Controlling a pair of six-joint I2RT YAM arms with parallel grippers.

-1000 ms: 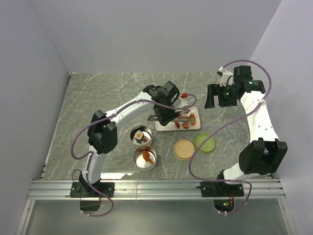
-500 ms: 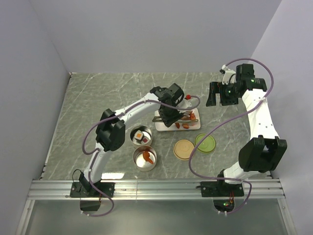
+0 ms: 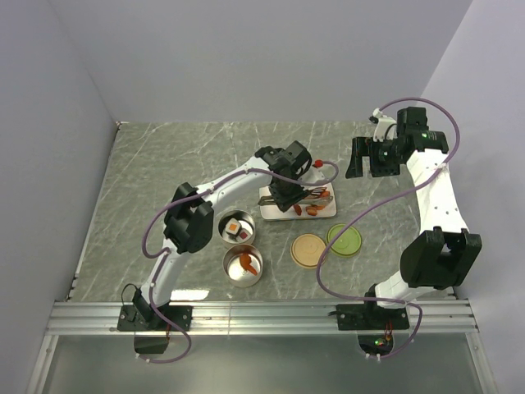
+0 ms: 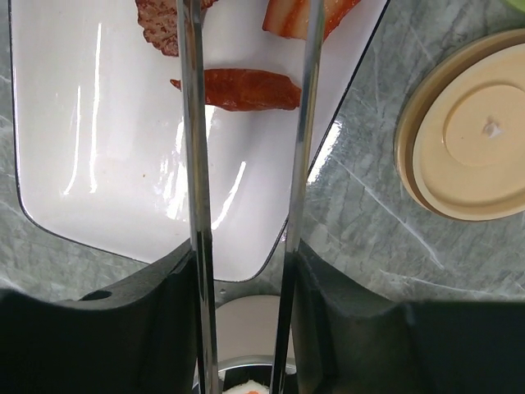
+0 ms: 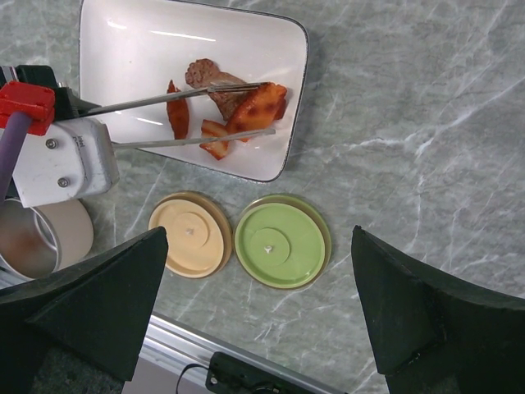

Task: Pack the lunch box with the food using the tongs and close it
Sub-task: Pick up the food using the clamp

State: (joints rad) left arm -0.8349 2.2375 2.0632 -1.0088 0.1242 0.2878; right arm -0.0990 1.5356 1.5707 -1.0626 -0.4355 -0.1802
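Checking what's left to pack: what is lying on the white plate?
On the white plate: a brown piece, a slim red strip and orange chunks. The tongs cross over them, hiding parts, so the count is unclear.

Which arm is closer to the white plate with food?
Left. The left gripper hangs over the white plate, holding the tongs above the food; the right gripper hovers open, off to the plate's right.

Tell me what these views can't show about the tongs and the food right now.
- Left wrist: tongs tips cut off by the top edge.
- Right wrist: whether the tips press the orange chunk is too fine to tell.
- Top: plate contents too small; left pincer covers part.
- Left wrist: sushi tin mostly hidden by the pincer's fingers.
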